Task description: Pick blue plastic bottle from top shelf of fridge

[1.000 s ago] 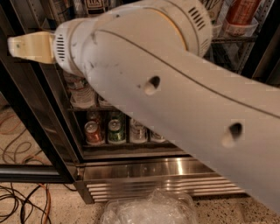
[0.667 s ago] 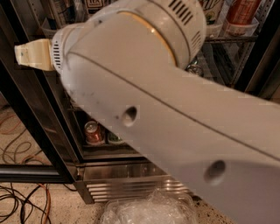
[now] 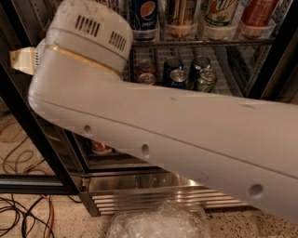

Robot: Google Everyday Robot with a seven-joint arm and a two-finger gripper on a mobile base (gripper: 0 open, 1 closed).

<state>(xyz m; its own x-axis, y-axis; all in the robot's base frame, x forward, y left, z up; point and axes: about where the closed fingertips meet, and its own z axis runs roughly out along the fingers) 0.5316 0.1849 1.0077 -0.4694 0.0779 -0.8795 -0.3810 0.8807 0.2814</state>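
Camera view: the blue plastic bottle (image 3: 181, 14) is taken, as a judgement, to be the Pepsi bottle (image 3: 142, 14). Its top is cut by the upper edge. It is seated upright in a clear front cup on the top shelf (image 3: 200, 42) of the fridge (image 3: 139, 183) and has not been lifted. Further right of the Pepsi bottle, a white-labelled bottle (image 3: 219, 11) and a red one (image 3: 258, 11) are ranged in the same row. Below the Pepsi bottle, small cans (image 3: 174, 72) are seen on a lower wire rack.

The pincer (image 3: 21, 60) is found well to the left of the Pepsi bottle and lower, partly hidden behind the white arm (image 3: 177, 130). Whether it is open or closed cannot be told. Nothing is seen to be held.

Much of the shelving is masked by the arm, so the reach would be poorly watched. The amber-brown bottle could be seized by mistake, being the target's close neighbour. The target could be caught on its cup lip if pulled straight out. The black door frame (image 3: 32, 139), below and left of the Pepsi bottle, could be struck by the arm in swinging in.
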